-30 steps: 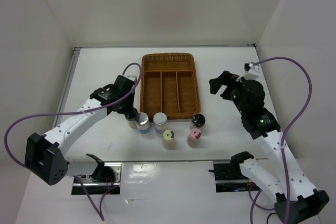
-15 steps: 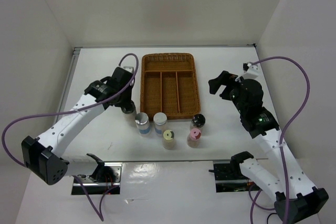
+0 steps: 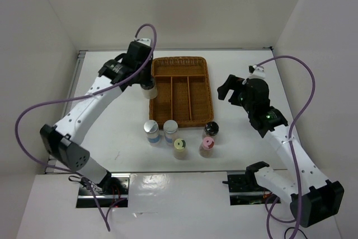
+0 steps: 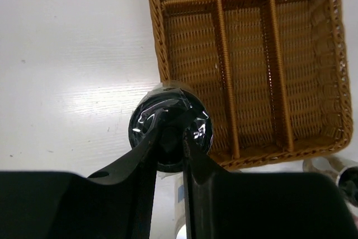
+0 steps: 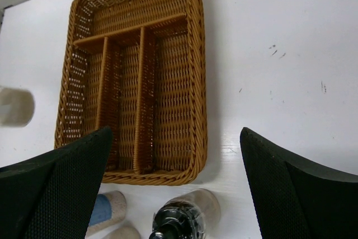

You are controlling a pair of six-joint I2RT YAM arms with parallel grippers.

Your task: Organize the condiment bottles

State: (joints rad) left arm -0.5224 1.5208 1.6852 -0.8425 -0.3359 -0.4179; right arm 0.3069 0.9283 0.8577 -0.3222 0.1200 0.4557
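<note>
The carried bottle (image 4: 144, 128), black-capped with a whitish body, hangs clear of the table (image 3: 112, 132) right at the left rim of the wicker tray (image 3: 179, 59). The fingers of the left gripper (image 4: 169, 136) pinch it by its cap. The other five stand on the table just off the tray's near end: the silver-capped bottles (image 3: 151, 129) side by side, the yellow-green one (image 3: 179, 145), the pink one (image 3: 207, 144) and a second black-capped bottle (image 3: 211, 129). Nothing sits in the tray's compartments yet. The right gripper (image 3: 230, 89) hovers off the tray's right side, fingers spread wide and holding nothing.

The risk I see is the rim. From the left wrist the cap overlaps the wicker edge, and I can't tell whether the base is inside or outside it. Lowered from here, the base could land on the rim and the bottle would tip. The pinch is also narrow on a glossy cap, so a knock against the wicker might twist it loose.

The overhead view shows a pale body with a dark cap under the wrist. The grip itself shows best in the left wrist view. The right wrist view shows its own spread fingers, with the second black-capped bottle below them. A blurred pale shape at its far left is probably the carried bottle.
</note>
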